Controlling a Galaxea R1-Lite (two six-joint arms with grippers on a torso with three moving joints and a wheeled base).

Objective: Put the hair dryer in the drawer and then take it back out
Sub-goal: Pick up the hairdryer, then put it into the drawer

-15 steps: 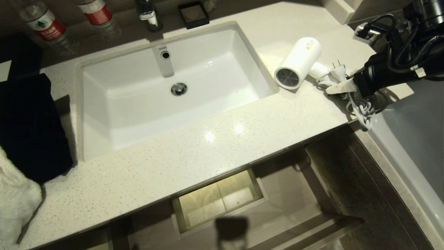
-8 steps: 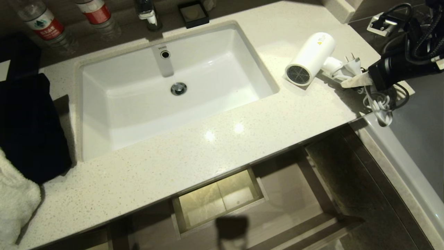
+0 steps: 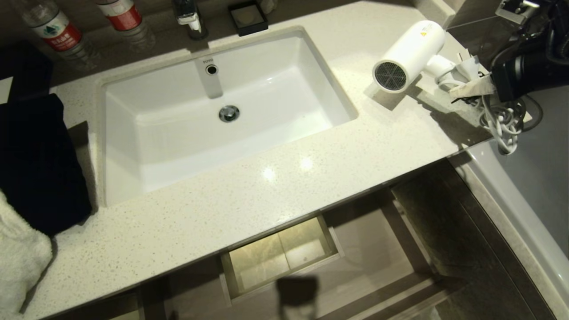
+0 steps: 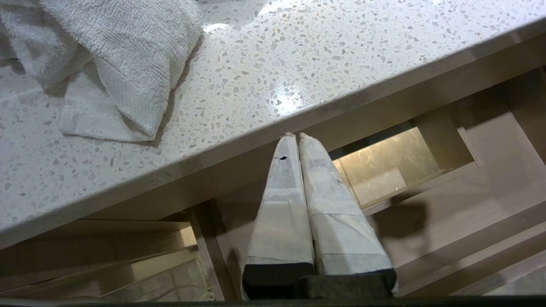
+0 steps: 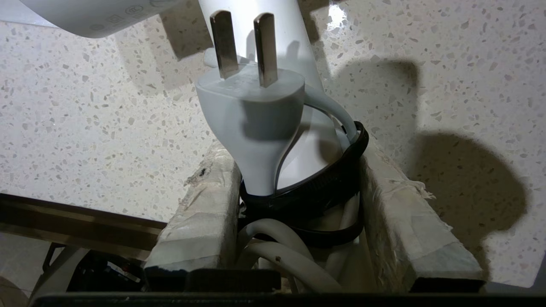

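Note:
The white hair dryer (image 3: 411, 53) hangs just above the right end of the counter, its grey mesh grille facing the front left. My right gripper (image 3: 472, 87) is shut on its handle and bundled cord from the right. In the right wrist view the taped fingers (image 5: 200, 213) clamp the handle, the white cord loops and a black strap, with the plug (image 5: 251, 111) standing up between them. The cord (image 3: 504, 126) dangles over the counter's edge. The drawer (image 3: 378, 249) stands open under the counter, its boxed cut-out (image 3: 280, 258) showing. My left gripper (image 4: 294, 137) is shut, parked below the counter's edge.
A white sink (image 3: 222, 115) fills the counter's middle. Two bottles (image 3: 55, 31) and a small black tray (image 3: 247, 18) stand at the back. A dark cloth (image 3: 38, 164) and a white towel (image 3: 18, 262) lie at the left. A bathtub rim (image 3: 511, 195) runs along the right.
My right gripper has carried the hair dryer up and toward the back right, off the counter surface; its shadow now lies apart beneath it. The left arm has not moved.

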